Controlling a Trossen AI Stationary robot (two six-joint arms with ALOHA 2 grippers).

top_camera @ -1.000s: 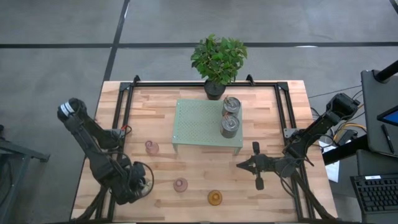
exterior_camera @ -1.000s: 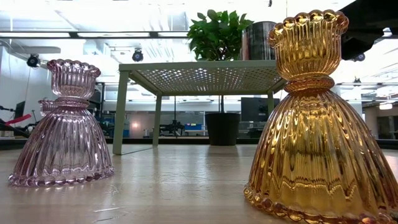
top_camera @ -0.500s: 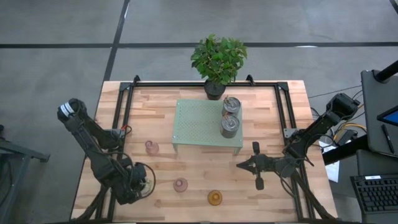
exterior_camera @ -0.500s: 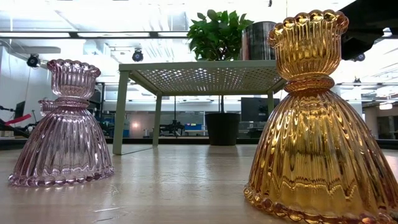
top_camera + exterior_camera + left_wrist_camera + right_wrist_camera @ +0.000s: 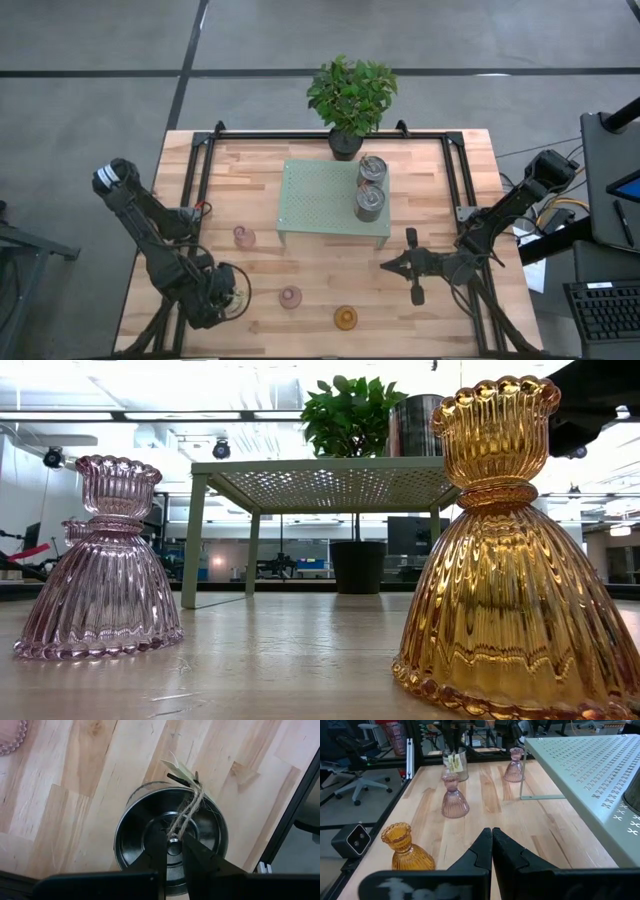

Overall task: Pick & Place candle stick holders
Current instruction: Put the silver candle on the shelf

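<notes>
My left gripper (image 5: 228, 292) points down into a silvery holder (image 5: 170, 840) near the table's near left corner; a twine and paper tag (image 5: 182, 770) are tied to it. Two more silvery holders (image 5: 372, 170) (image 5: 369, 204) stand on the green perforated shelf (image 5: 315, 200). Two pink glass holders (image 5: 244, 237) (image 5: 290, 297) and the amber holder (image 5: 345, 318) stand on their wide bases on the table. My right gripper (image 5: 385, 266) is shut and empty near the shelf's near right corner. My left gripper comes from above, pointing down into the silvery holder's open top. Its two fingers (image 5: 157, 845) stand close on either side of the small post at the holder's centre (image 5: 173, 846), where the twine is tied. The holder stands upright on the table (image 5: 455, 767).
A potted green plant (image 5: 350, 95) stands at the table's far edge behind the shelf. A black frame (image 5: 200, 170) runs along the table's left, far and right sides. The amber holder and a pink holder stand between the shelf and the near edge (image 5: 450, 320).
</notes>
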